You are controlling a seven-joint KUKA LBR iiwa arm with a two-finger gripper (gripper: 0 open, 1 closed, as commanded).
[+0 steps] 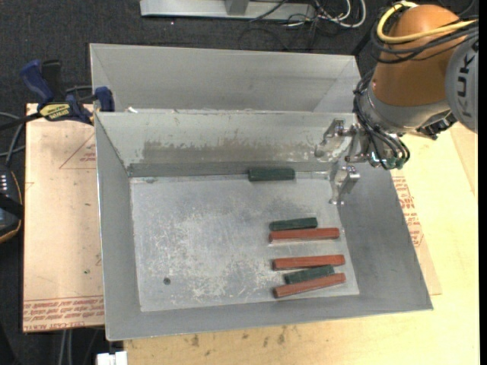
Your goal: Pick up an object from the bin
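Note:
My gripper (342, 179) hangs near the bin's right wall, toward the back, with nothing seen in it. The closest loose thing is a dark green bar (271, 174) lying along the foot of the back wall, to the gripper's left. In front of the gripper, lower in the view, a second dark green bar (294, 224) lies just behind a red bar (304, 235), the two side by side.
Closer to the bin's front right lie another red bar (308, 262), a dark green bar (308, 274) and a red bar (310, 285), packed together. The arm with its orange cover reaches in over the right rim.

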